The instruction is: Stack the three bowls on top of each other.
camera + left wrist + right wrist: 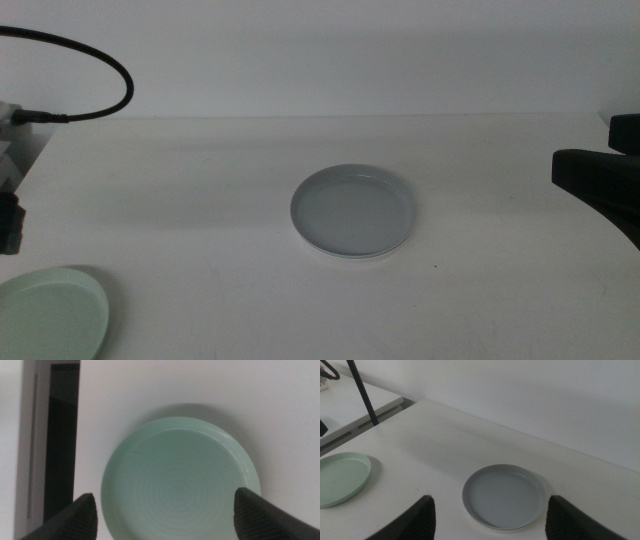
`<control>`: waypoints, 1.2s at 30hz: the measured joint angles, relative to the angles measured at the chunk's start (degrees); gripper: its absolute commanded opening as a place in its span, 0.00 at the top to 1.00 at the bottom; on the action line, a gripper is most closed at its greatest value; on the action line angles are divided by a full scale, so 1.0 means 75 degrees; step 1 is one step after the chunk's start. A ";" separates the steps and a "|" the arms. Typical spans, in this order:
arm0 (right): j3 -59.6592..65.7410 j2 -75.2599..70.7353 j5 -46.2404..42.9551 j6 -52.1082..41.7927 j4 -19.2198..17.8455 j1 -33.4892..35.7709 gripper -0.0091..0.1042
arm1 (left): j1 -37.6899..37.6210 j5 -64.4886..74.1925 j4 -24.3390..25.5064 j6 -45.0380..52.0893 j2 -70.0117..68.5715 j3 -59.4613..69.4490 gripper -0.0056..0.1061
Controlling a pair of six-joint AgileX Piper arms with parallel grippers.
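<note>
Nearest me, the mint bowl (181, 479) sits at the table's (200, 200) near-left corner, directly under my left claw (167, 515), whose jaws gape wide and empty. I judge it stiff, glossy, slippery, breakable: pinch its low rim. Mid-table, the grey bowl (353, 211) seems stacked on a white one; my right claw (490, 517) hovers part open off to the right.

The place reads as a robotics lab or test bench: a bare white table (250, 290) stands against a plain pale wall (350, 50). At ten o'clock in the middle view a black cable (105, 60) loops to a plug by the table's edge.
</note>
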 measured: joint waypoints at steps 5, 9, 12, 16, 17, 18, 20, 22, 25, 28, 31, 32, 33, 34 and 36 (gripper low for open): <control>0.0000 0.0000 0.0000 0.0000 0.0000 0.0000 0.42 | 0.0512 0.0082 -0.0327 0.0159 0.0412 -0.0006 0.08; 0.0000 0.0000 0.0000 0.0000 0.0000 0.0000 0.42 | 0.1659 0.0228 -0.1334 0.1308 0.1017 -0.0015 0.08; 0.0000 0.0000 0.0000 0.0000 0.0000 0.0000 0.42 | 0.2238 0.0239 -0.1953 0.2256 0.1444 -0.0015 0.08; 0.0000 0.0000 0.0000 0.0000 0.0000 0.0000 0.42 | 0.2719 0.0145 -0.2149 0.2645 0.1953 -0.0040 0.08; 0.0000 0.0000 0.0000 0.0000 0.0000 0.0000 0.42 | 0.2837 0.0059 -0.2149 0.2672 0.2088 -0.0047 0.08; 0.0000 0.0000 0.0000 0.0000 0.0000 0.0000 0.42 | 0.2930 -0.0033 -0.2157 0.2679 0.2196 -0.0049 0.08; 0.0000 0.0000 0.0000 0.0000 0.0000 0.0000 0.42 | 0.3132 -0.0259 -0.2157 0.2755 0.2472 -0.0049 0.08; 0.0000 0.0000 0.0000 0.0000 0.0000 0.0000 0.42 | 0.3203 -0.0545 -0.2157 0.2972 0.2764 -0.0049 0.08; 0.0000 0.0000 0.0000 0.0000 0.0000 0.0000 0.42 | 0.3211 -0.1004 -0.2157 0.3524 0.3156 -0.0055 0.08; 0.0000 0.0000 0.0000 0.0000 0.0000 0.0000 0.42 | 0.3211 -0.1344 -0.2242 0.4155 0.3488 -0.0057 0.08; 0.0000 0.0000 0.0000 0.0000 0.0000 0.0000 0.42 | 0.3211 -0.1537 -0.2330 0.4578 0.3788 -0.0064 0.08; 0.0000 0.0000 0.0000 0.0000 0.0000 0.0000 0.42 | 0.3211 -0.1568 -0.2351 0.4660 0.3890 -0.0064 0.08; 0.0000 0.0000 0.0000 0.0000 0.0000 0.0000 0.42 | 0.3211 -0.1589 -0.2351 0.4713 0.3980 -0.0064 0.08; 0.0000 0.0000 0.0000 0.0000 0.0000 0.0000 0.42 | 0.3211 -0.1623 -0.2351 0.4759 0.4060 -0.0064 0.08; 0.0000 0.0000 0.0000 0.0000 0.0000 0.0000 0.42 | 0.3211 -0.1642 -0.2344 0.4783 0.4196 -0.0064 0.10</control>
